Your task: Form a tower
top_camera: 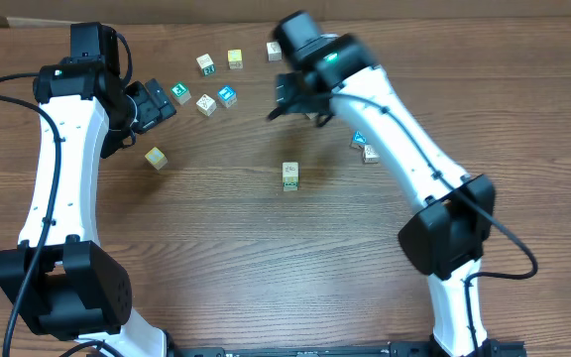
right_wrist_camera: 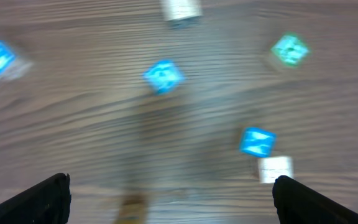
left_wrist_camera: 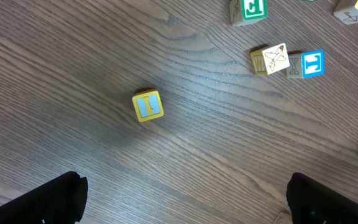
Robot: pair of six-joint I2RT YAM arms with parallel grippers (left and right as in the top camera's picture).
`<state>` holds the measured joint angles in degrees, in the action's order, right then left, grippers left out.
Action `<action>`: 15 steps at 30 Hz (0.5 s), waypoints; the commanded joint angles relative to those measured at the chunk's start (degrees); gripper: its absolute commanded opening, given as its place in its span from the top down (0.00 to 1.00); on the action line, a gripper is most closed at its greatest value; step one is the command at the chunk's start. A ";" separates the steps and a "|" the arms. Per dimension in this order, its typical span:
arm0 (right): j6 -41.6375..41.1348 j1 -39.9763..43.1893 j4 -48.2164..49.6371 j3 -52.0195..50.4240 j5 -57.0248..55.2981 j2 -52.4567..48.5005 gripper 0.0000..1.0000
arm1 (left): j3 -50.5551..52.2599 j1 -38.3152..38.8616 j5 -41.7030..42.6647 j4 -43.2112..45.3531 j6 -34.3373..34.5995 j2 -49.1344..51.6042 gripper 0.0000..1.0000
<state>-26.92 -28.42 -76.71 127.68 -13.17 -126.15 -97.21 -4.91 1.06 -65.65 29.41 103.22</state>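
The tower (top_camera: 290, 176) is a short one-cube-wide stack with a pale wood top, standing alone at mid-table. My right gripper (top_camera: 295, 104) hangs behind it and well apart from it. In the blurred right wrist view that gripper (right_wrist_camera: 173, 202) is open and empty, its dark fingers (right_wrist_camera: 39, 199) at the frame's lower corners. My left gripper (top_camera: 157, 104) is at the left rear; the left wrist view shows it (left_wrist_camera: 185, 208) open with bare table between the fingers (left_wrist_camera: 331, 202). A yellow cube with a blue face (left_wrist_camera: 148, 105) lies ahead of it.
Loose cubes lie around: a yellow one (top_camera: 157, 158), a green (top_camera: 180, 93), pale (top_camera: 206, 104) and blue one (top_camera: 228, 96) near the left gripper, three at the back (top_camera: 235, 59), and a blue (top_camera: 359, 139) and pale one (top_camera: 370, 154) under the right arm.
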 commanded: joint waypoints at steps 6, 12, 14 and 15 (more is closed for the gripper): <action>0.37 9.77 0.00 -8.37 4.46 0.96 0.00 | -0.02 0.09 -0.39 -0.13 -1.11 0.68 0.00; 0.20 12.96 5.95 -18.34 4.46 0.96 0.00 | -0.02 0.09 -0.39 -0.13 -1.11 0.68 0.00; 0.20 13.40 7.98 -21.33 4.46 0.96 0.00 | -0.02 0.09 -0.39 -0.13 -1.11 0.68 0.00; 0.22 13.55 9.07 -22.75 4.46 0.96 0.00 | -0.02 0.09 -0.37 -0.13 -1.11 0.68 0.00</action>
<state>-26.92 -15.35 -69.19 107.92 -9.19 -126.15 -97.21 -4.91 1.04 -65.65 29.41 103.22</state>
